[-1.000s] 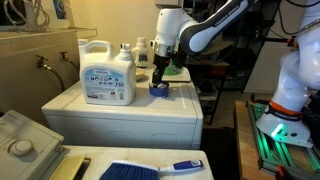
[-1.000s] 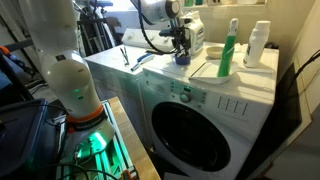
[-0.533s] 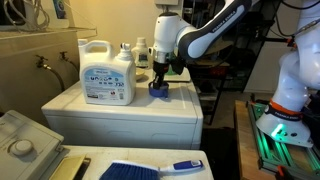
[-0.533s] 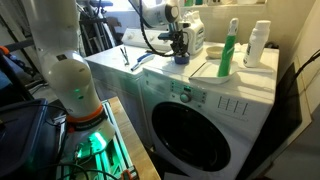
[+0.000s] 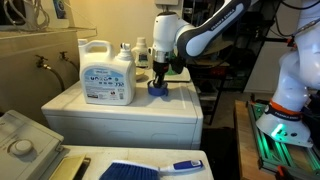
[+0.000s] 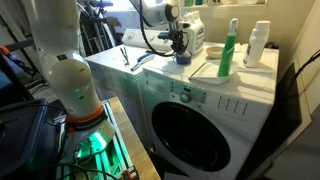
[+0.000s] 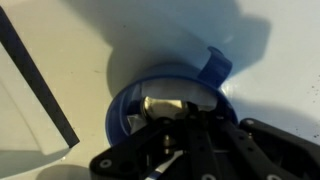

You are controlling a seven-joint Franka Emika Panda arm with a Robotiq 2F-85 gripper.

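Observation:
A small blue cup [image 5: 158, 91] stands on the white washer top [image 5: 120, 114], just right of a large white detergent jug [image 5: 107, 73]. My gripper [image 5: 157, 80] points straight down into the cup [image 6: 182, 60] from above [image 6: 181, 51]. In the wrist view the cup [image 7: 122, 100] fills the middle, its blue lip at the upper right. The gripper [image 7: 165, 108] has its fingertips inside the cup against a small tan patch. I cannot tell whether anything is pinched between them.
A green bottle [image 6: 229, 50] on a tray and a white bottle [image 6: 258, 44] beside it stand at the washer's far end. Smaller bottles [image 5: 140, 50] sit behind the jug. A blue-handled brush [image 5: 150, 168] lies on a lower surface.
The jaws have closed inside the blue cup over the last second. The arm has moved down and a little sideways; the cup has hardly moved.

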